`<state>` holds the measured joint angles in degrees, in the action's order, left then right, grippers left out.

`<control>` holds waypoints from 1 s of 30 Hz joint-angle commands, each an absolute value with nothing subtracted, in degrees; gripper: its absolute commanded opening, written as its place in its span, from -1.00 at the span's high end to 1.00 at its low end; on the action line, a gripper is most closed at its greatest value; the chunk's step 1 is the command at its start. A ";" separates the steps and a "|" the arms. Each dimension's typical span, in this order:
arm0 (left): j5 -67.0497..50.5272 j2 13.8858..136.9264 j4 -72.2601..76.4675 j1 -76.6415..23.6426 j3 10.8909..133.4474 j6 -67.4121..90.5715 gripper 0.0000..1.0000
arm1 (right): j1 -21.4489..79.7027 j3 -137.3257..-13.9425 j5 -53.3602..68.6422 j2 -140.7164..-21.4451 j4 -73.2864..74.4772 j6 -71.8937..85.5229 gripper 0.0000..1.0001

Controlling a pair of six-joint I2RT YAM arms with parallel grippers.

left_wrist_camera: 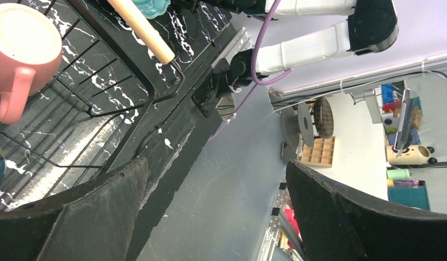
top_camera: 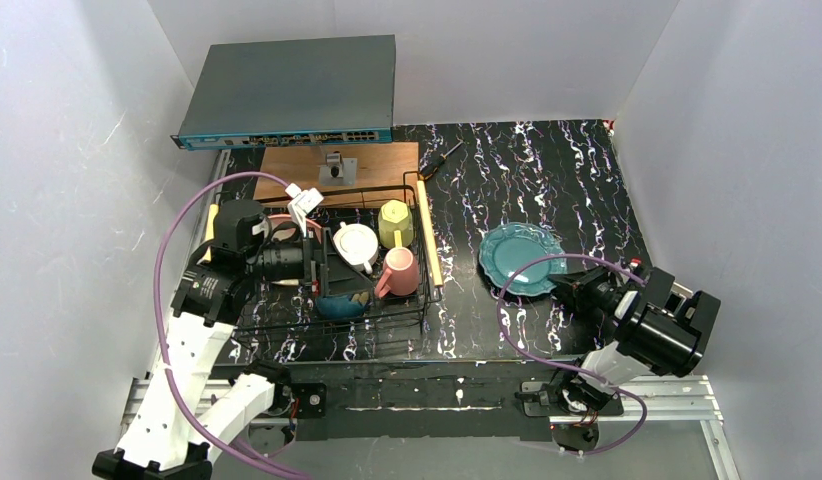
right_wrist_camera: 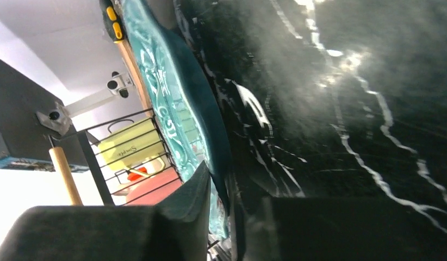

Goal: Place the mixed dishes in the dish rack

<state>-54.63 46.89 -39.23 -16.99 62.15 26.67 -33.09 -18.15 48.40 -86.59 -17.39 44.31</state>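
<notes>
The big black wire dish rack [top_camera: 287,325] w/ light wood rod handles [top_camera: 429,245] holds several things. The pink mug [top_camera: 399,272] is by the rack's right side. The yellow-green mug [top_camera: 394,222] is just behind it, in the far right corner. The white cup [top_camera: 355,243] is in the middle of the rack. The blue-teal bowl w/ tan inside [top_camera: 344,302] is in front of the cup, at the rack's near side.

The round teal plate [top_camera: 519,255] is not in the rack. It lies flat on the black table w/ white squiggles [top_camera: 567,170], to the right of the rack & a bit apart from it.

The right gripper [top_camera: 569,292] is at the plate's edge, on the side away from the rack. Its fingers [right_wrist_camera: 183,206] have closed on the plate's rim, one on top & one under.

The left gripper [top_camera: 312,262] hangs over the rack, left of the cup. Its fingers [left_wrist_camera: 101,212] are spread wide w/ nothing btw them.

A flat brown wood board [top_camera: 377,158] sits right behind the rack. A flat grey-blue box w/ a row of plugs [top_camera: 292,88] is further back, behind the board.
</notes>
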 commanded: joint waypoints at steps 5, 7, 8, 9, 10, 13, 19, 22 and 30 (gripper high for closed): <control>-57.52 47.67 -32.49 -17.14 61.08 33.76 -0.96 | -32.22 -20.09 47.93 -77.23 -13.64 42.72 0.97; -57.79 48.14 -31.03 -17.16 60.80 35.19 -0.96 | -31.93 -21.31 47.28 -72.88 -11.52 42.57 0.97; -58.03 48.58 -30.41 -17.18 60.80 36.07 -0.96 | -31.73 -22.03 46.58 -70.67 -10.11 42.42 0.97; -58.26 48.87 -29.66 -17.22 60.68 36.80 -0.96 | -31.36 -22.79 45.84 -68.35 -8.73 42.26 0.97; -58.40 49.11 -28.79 -17.27 60.42 37.79 -0.96 | -30.88 -23.87 44.94 -65.96 -7.29 41.93 0.97; -58.45 49.51 -25.95 -17.43 59.79 40.49 -0.96 | -28.18 -27.83 41.52 -58.94 -3.11 40.97 0.97; -57.72 49.92 -20.38 -18.35 58.65 46.16 -0.95 | -19.97 -37.69 30.90 -48.65 4.43 40.53 0.97; -57.21 50.14 -18.56 -19.21 58.46 48.01 -0.94 | -13.66 -44.48 25.84 -46.40 7.75 39.07 0.97; -55.36 49.68 -16.47 -20.84 61.06 52.43 -0.92 | 4.43 -58.07 14.61 -42.67 13.11 35.67 0.97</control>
<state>-55.70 50.48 -19.07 -20.02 58.60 49.11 -0.85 -49.52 18.93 -45.64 16.54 35.95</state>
